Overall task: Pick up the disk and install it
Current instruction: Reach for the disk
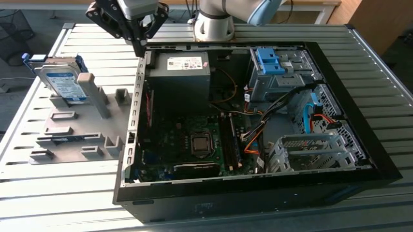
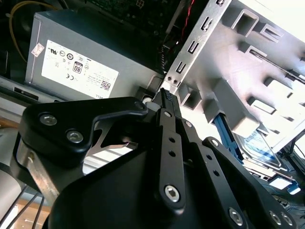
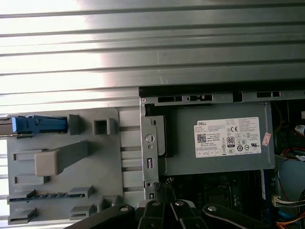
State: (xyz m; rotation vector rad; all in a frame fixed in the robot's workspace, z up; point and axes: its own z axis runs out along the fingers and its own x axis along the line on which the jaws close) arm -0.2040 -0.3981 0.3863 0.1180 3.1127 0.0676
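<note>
Disks: one flat silver hard drive with blue rails point(image 1: 63, 83), propped in grey plastic rack point(image 1: 71, 130).
Grippers: one black metal gripper point(image 1: 140, 51), jaws pressed together, empty, at open black PC case point(image 1: 258, 198) edge.

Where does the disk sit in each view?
Exterior view: disk stands in the grey fixture, at the exterior view's left of the computer case.
Second wrist view: disk behind the fixture's posts.
First wrist view: its blue rail at the fixture's edge.
Shared landmark: power supply.
</note>
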